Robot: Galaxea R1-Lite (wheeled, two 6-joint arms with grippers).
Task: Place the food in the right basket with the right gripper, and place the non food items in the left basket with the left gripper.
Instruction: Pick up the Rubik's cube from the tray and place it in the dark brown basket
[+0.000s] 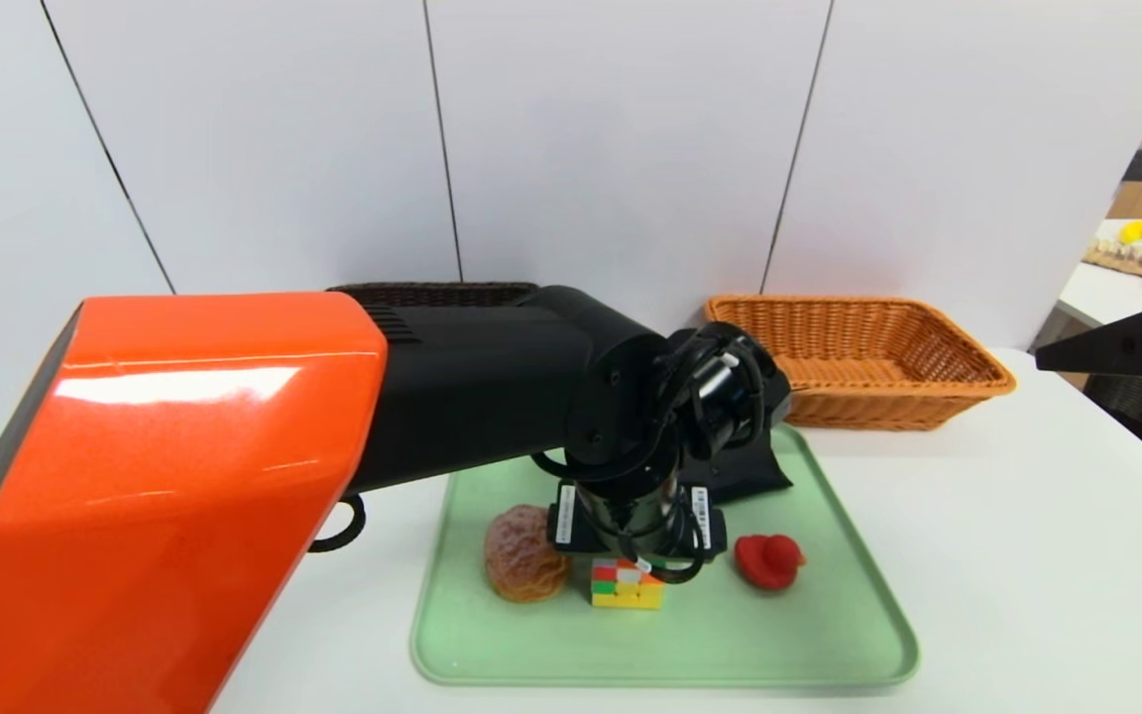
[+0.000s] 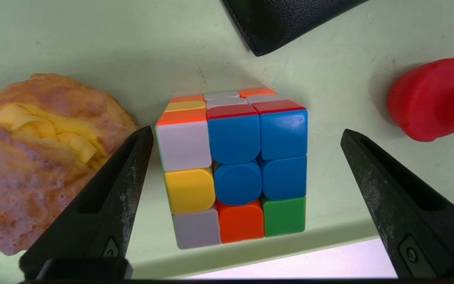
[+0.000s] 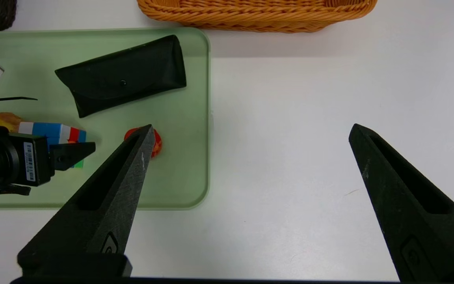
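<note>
1. Two fingers of the left gripper (image 2: 246, 132) are being held wide apart, empty, flanking the cube (image 2: 233, 167).
2. Centring is being advised; the bun (image 2: 34, 157) is crowding one finger.

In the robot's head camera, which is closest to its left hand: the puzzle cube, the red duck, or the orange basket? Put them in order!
From the left hand, which is open and low over the green tray:
1. Puzzle cube: right under the hand, between its fingers.
2. Red duck: on the tray, out to the robot's right.
3. Orange basket: off the tray, at the table's back right.
</note>
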